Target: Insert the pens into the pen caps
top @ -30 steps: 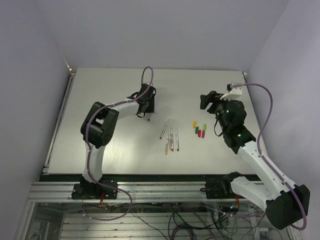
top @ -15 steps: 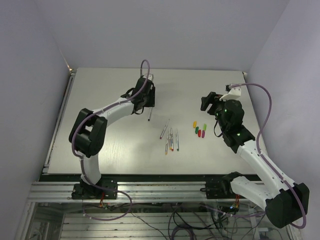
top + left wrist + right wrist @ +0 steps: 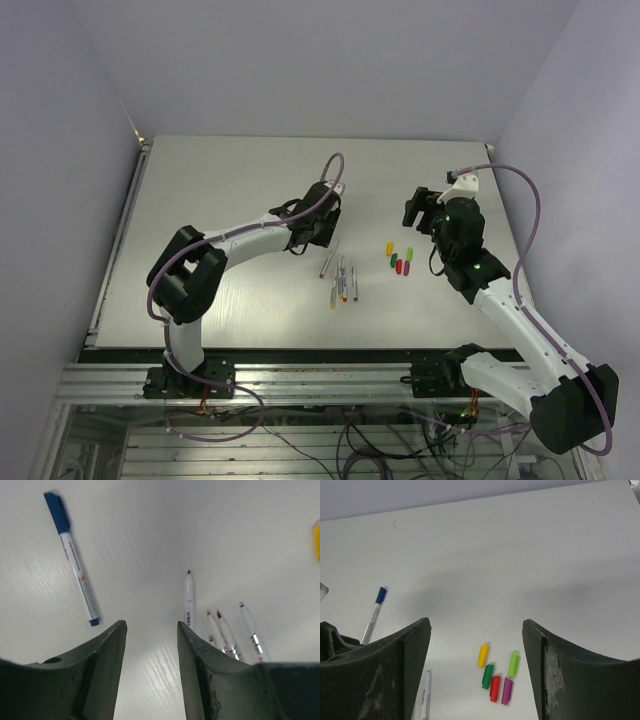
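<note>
Several uncapped white pens (image 3: 343,280) lie side by side at the table's middle; they also show in the left wrist view (image 3: 227,635), one (image 3: 189,597) lying nearer. One pen wears a blue cap (image 3: 75,555) and lies apart from them (image 3: 374,614). Loose caps lie in a cluster (image 3: 400,260): yellow (image 3: 483,654), dark green (image 3: 487,676), red (image 3: 494,688), magenta (image 3: 506,690), light green (image 3: 514,664). My left gripper (image 3: 322,228) (image 3: 151,624) is open and empty, just behind the pens. My right gripper (image 3: 418,210) (image 3: 476,622) is open and empty, above and behind the caps.
The white table (image 3: 230,190) has a metal rail along its left edge (image 3: 118,240) and the frame rail (image 3: 300,375) at the near edge. Purple cables (image 3: 530,210) loop above both arms. Walls close in at the back and sides.
</note>
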Controlling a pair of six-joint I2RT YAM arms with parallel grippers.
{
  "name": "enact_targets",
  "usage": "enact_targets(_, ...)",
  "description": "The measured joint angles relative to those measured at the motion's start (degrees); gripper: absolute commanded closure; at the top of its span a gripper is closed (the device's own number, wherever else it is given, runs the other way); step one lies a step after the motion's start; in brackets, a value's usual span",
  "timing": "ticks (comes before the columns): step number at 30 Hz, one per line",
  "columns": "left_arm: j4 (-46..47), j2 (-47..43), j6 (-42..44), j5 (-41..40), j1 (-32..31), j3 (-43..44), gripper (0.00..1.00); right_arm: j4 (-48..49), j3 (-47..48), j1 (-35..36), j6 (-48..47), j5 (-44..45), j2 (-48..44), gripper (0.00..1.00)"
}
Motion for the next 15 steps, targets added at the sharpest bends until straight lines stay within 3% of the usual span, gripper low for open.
enact_targets(15,-2.3,2.1,-0.3,3.1,-2.5,-0.9,0.44,-1.5,-4.1,0.0,2.9,1.7,-1.9,0.29)
